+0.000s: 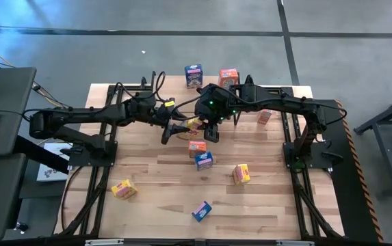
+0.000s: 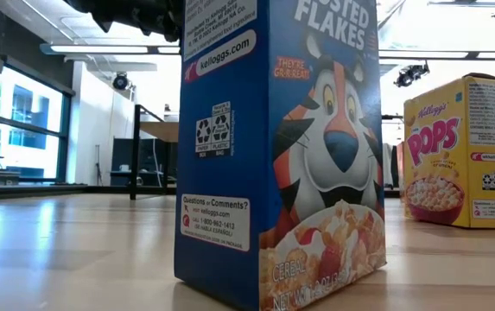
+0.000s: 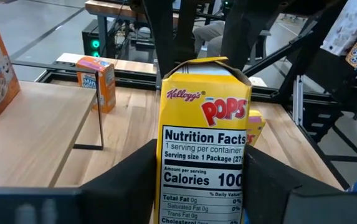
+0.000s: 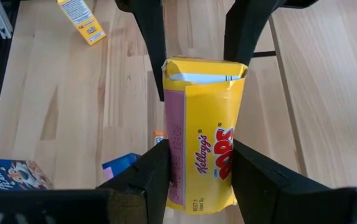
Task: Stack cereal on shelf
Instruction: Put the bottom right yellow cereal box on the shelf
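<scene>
Here, at the high view's center, the left claw [image 3: 197, 186] and right claw [image 4: 200, 180] both pinch one yellow cereal box [image 4: 204, 134].

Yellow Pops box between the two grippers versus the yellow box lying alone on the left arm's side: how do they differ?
Support: the yellow cardboard Pops cereal box is gripped by both the left gripper and the right gripper; the loose yellow cereal box lies untouched on the wooden tabletop.
Pose: the gripped box stands upright; the loose one lies skewed.
Place: the gripped box is mid-table; the loose one is on the left arm's side.
Both are small and yellow.
</scene>
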